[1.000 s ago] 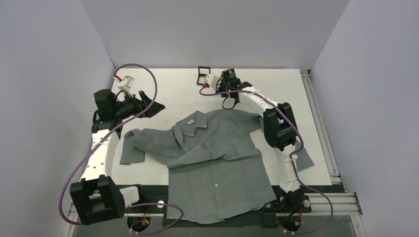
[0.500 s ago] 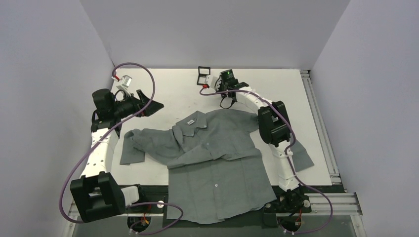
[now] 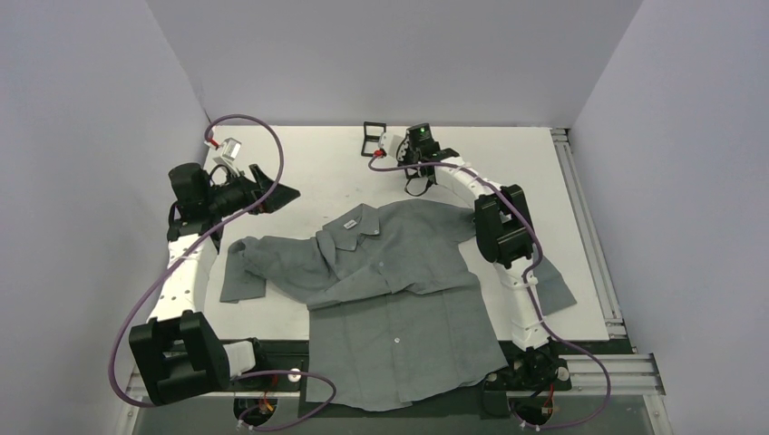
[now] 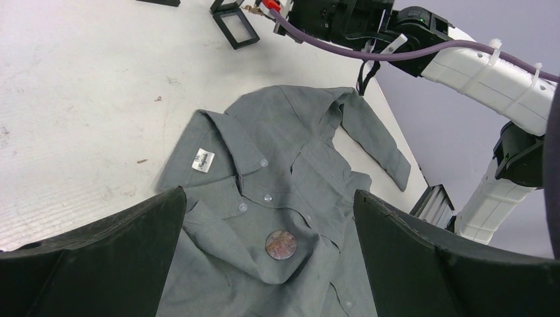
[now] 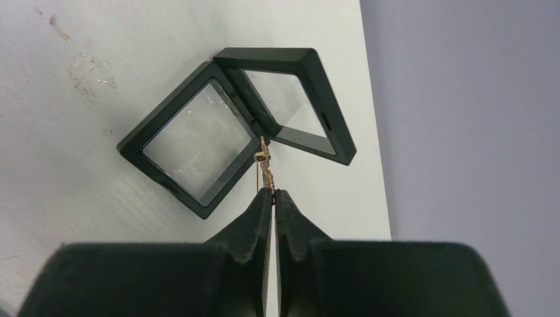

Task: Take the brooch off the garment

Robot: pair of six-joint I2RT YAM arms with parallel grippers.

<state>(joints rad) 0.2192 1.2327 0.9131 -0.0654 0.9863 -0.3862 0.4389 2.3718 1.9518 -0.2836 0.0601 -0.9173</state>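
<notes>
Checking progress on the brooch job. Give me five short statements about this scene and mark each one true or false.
1. The brooch sits on the shirt. True.
2. The left gripper has its jaws shut. False: they stand wide open.
3. The right gripper has its jaws shut on a small gold piece. True.
4. The black box is closed. False: it lies open on its hinge.
5. The right gripper hangs over the shirt. False: it hangs over the box, beyond the shirt.
</notes>
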